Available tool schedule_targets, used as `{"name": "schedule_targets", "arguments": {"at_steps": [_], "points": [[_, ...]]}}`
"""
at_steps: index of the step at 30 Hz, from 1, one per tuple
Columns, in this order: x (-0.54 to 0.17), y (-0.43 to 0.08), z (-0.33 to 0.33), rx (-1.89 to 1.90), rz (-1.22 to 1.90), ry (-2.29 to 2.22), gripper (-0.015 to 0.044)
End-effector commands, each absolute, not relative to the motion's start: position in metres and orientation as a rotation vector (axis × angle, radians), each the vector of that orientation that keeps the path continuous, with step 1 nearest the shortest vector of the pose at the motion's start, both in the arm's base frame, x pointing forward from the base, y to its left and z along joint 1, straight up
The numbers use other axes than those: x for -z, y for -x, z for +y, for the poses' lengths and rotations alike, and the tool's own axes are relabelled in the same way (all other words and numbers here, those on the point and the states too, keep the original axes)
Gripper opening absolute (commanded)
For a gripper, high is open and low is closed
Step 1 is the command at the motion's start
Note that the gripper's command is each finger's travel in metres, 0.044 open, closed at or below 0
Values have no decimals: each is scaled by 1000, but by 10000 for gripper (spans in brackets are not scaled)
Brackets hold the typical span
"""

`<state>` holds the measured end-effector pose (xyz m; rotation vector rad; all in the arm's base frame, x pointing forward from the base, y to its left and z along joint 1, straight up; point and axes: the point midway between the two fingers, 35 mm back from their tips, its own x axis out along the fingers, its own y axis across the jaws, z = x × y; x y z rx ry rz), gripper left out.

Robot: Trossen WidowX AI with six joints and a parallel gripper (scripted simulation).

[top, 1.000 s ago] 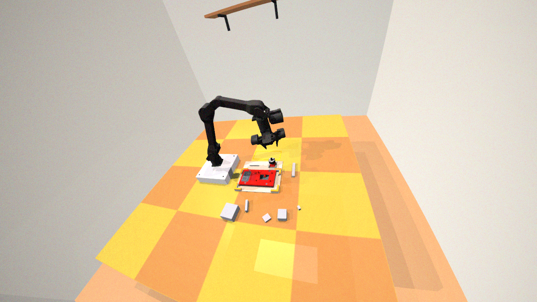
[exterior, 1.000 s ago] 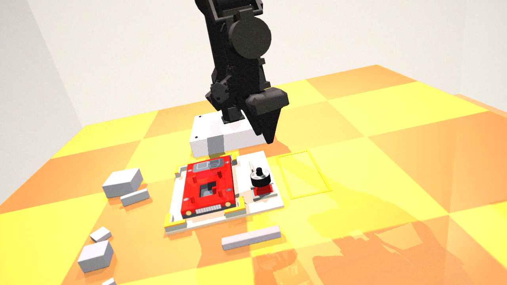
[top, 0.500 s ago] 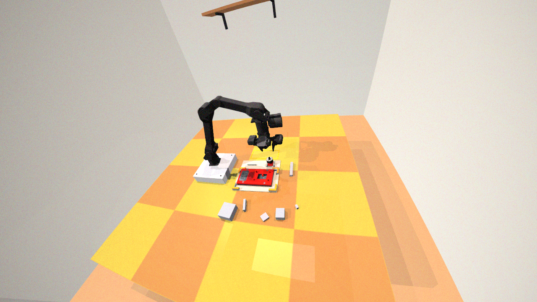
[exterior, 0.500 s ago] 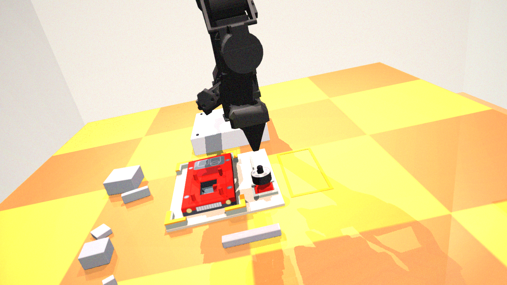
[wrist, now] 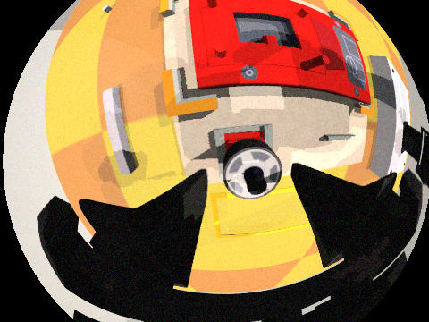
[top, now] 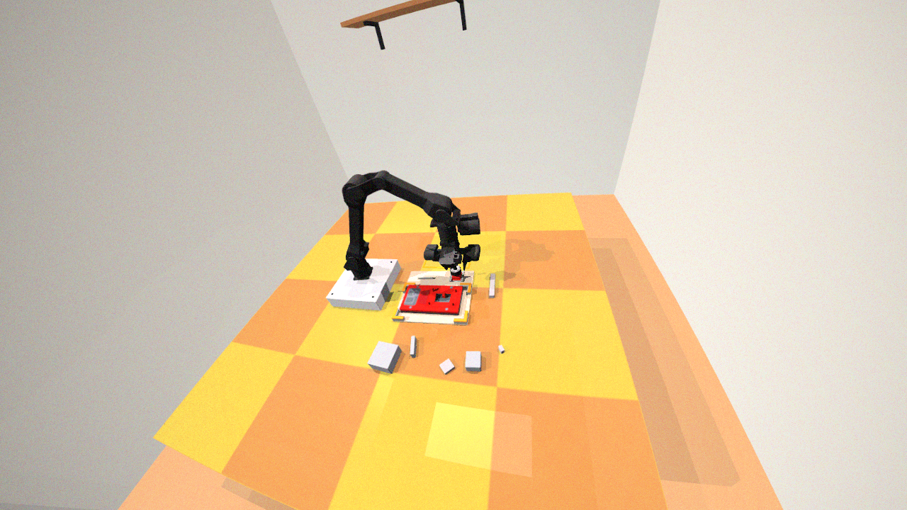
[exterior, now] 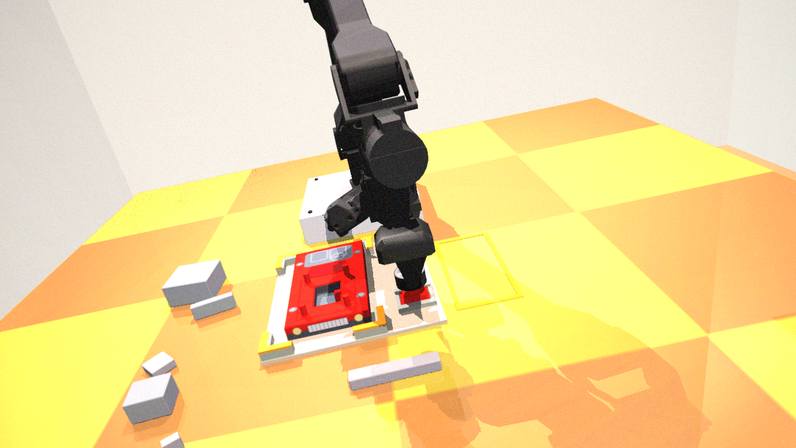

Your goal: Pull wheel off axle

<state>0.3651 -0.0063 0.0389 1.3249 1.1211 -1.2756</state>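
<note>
The wheel (top: 455, 272) (exterior: 398, 276) (wrist: 234, 173), black with a light hub, sits on the upright black axle (wrist: 255, 173) above a small red block (exterior: 414, 297) (wrist: 241, 136). My gripper (top: 457, 277) (exterior: 412, 287) (wrist: 251, 172) is open and lowered around the wheel, one finger on each side. In the wrist view a gap shows between each fingertip and the wheel. In the exterior view a finger hides part of the wheel and the axle. The marked area, a thin yellow outline (exterior: 489, 302) (wrist: 217, 210), lies on the table just beyond the board's edge.
The white board (top: 421, 319) (wrist: 295, 117) also carries a red car body (top: 431, 308) (exterior: 328, 268) (wrist: 207, 27) between yellow-topped corner pieces. A grey bar (top: 492, 285) (exterior: 395, 371) (wrist: 117, 130) lies beside the board. Several grey blocks, one large block (top: 384, 356) (exterior: 194, 282) among them, lie past the car body.
</note>
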Motion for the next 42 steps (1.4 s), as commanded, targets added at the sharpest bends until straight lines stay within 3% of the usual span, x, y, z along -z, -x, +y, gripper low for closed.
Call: {"name": "schedule_targets", "arguments": {"at_steps": [1, 2, 6, 14, 20, 42], "points": [[-31, -364, -7, 1279, 1116, -1326, 300], [-31, -364, -7, 1279, 1116, -1326, 300], [-35, -364, -6, 1278, 1123, -1324, 195], [-35, -364, -6, 1278, 1123, -1324, 142], [-36, -364, -6, 1278, 1123, -1324, 0], [-43, -364, -6, 1278, 1121, -1324, 0]]}}
